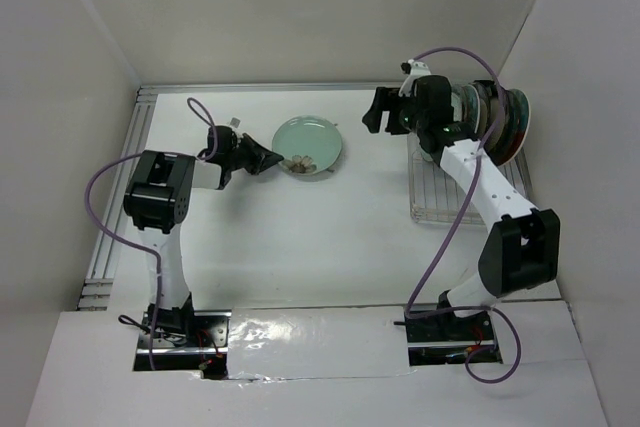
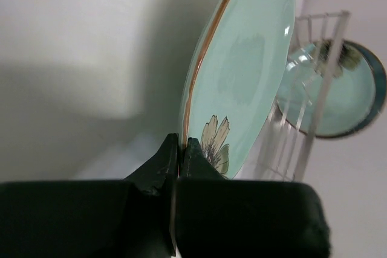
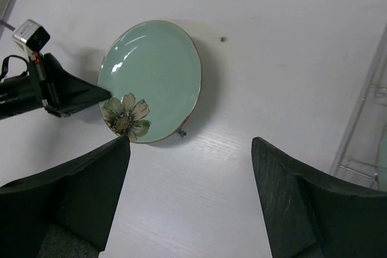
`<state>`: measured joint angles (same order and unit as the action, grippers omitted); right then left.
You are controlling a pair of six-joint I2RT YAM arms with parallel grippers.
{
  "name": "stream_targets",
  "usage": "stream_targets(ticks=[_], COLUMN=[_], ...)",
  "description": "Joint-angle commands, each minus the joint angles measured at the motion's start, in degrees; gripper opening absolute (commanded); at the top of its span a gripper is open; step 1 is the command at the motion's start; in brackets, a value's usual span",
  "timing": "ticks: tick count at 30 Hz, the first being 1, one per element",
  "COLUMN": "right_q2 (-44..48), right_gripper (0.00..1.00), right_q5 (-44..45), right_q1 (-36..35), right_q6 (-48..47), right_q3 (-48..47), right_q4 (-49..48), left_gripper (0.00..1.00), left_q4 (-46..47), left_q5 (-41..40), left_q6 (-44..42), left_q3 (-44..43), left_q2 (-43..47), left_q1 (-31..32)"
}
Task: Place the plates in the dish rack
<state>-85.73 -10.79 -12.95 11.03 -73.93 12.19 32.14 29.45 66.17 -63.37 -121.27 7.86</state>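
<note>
A pale mint plate [image 1: 312,143] with a brown flower lies mid-table, seen also as the mint plate [image 3: 154,77] from the right wrist. My left gripper [image 1: 277,160] is shut on its left rim beside the flower; in the left wrist view the fingertips [image 2: 192,149] pinch the plate [image 2: 242,70] at its edge. My right gripper [image 1: 371,112] hangs open above the table to the right of this plate, holding nothing, as the right gripper [image 3: 190,149] shows. The dish rack [image 1: 440,209] stands at the right, with several plates [image 1: 508,123] upright at its far end.
White walls close in the table on the left, back and right. A metal rail [image 1: 112,217] runs along the left edge. The rack's wire dividers [image 2: 314,113] and a teal plate [image 2: 347,98] behind them show past the held plate.
</note>
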Motion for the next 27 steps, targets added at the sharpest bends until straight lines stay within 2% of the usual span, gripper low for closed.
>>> stream_targets(ticks=[1,8,13,15,18,19,20,21,23,24,27], right_q2=[-1.62,-2.94,-3.48,-4.09,-4.71,-4.71,-4.71,-4.71,-4.71,-4.71,-2.78], right_gripper=[0.88,0.91,0.9,0.87,0.72,0.51,0.39,0.23,0.12,0.0,0.0], right_q5=[-6.96,-15.05,-18.65,-19.54,-22.87,-23.66,-24.8,-25.33,-26.03,-26.04,-23.07], right_q1=[-0.5,-1.64,-2.69,-3.22,-3.75,-3.75,-3.75,-3.75,-4.28,-4.28,-4.28], right_q6=[2.68,4.97,6.73,7.25,7.78,8.3,8.31,8.31,7.61,7.61,6.11], right_q3=[-0.95,1.95,1.95,1.95,2.47,2.48,2.48,2.48,2.48,2.48,2.48], right_q4=[-2.6,-6.56,-8.93,-8.93,-9.72,-9.72,-9.72,-9.72,-9.12,-7.8,-6.91], left_gripper=[0.0,0.0,0.0,0.0,0.0,0.0,0.0,0.0,0.0,0.0,0.2], left_q4=[19.26,25.16,22.97,22.27,20.52,19.81,19.19,18.49,14.55,12.79,2.43], left_q5=[13.6,22.83,24.07,24.68,24.69,24.69,24.69,23.99,23.2,21.8,18.37], left_q6=[-0.52,-1.04,-3.86,-4.74,-5.97,-7.62,-8.16,-8.69,-11.06,-12.02,-17.03], left_q3=[0.7,4.22,5.8,5.81,5.81,5.81,5.81,5.28,4.67,3.88,1.95], left_q2=[9.64,16.68,20.11,20.99,22.22,22.22,22.83,23.36,23.89,23.89,25.64], left_q1=[0.23,-0.91,-0.39,-0.39,0.23,0.23,0.23,0.75,0.76,0.76,1.37])
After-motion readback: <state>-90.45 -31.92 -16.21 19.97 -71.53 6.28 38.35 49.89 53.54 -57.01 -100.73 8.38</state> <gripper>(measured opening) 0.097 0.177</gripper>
